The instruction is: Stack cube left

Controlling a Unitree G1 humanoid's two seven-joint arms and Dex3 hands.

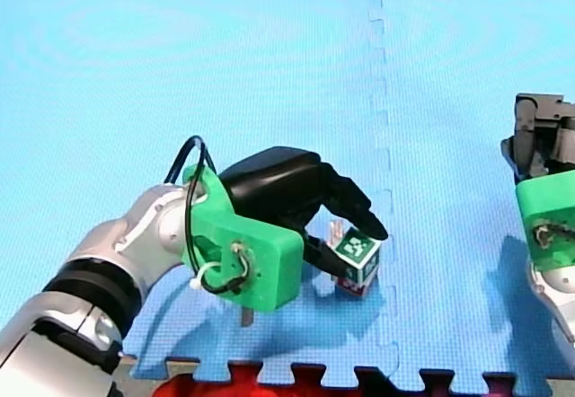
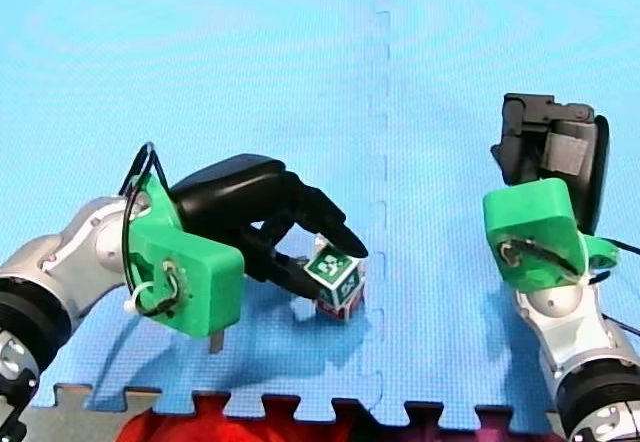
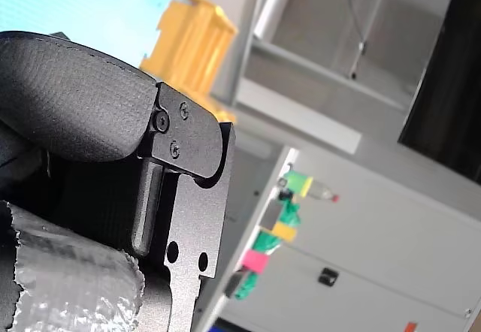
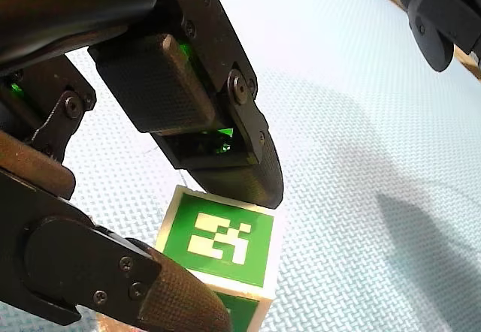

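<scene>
A green cube (image 1: 357, 249) with a white pattern sits on top of a red cube (image 1: 353, 286) on the blue foam mat (image 1: 225, 83), near its front edge. My left hand (image 1: 350, 244) reaches in from the left and is shut on the green cube, with a finger on its far top edge and the thumb on its near side. The second wrist view shows this close up: the green cube (image 4: 222, 242) between a black fingertip (image 4: 240, 174) and the thumb (image 4: 165, 294). My right hand (image 2: 548, 152) hangs at the right side of the mat, holding nothing.
The interlocking seam (image 1: 386, 145) between the mat tiles runs front to back just right of the cubes. Something red (image 1: 269, 383), like cloth, lies beyond part of the front edge. Open mat lies behind and to both sides of the stack.
</scene>
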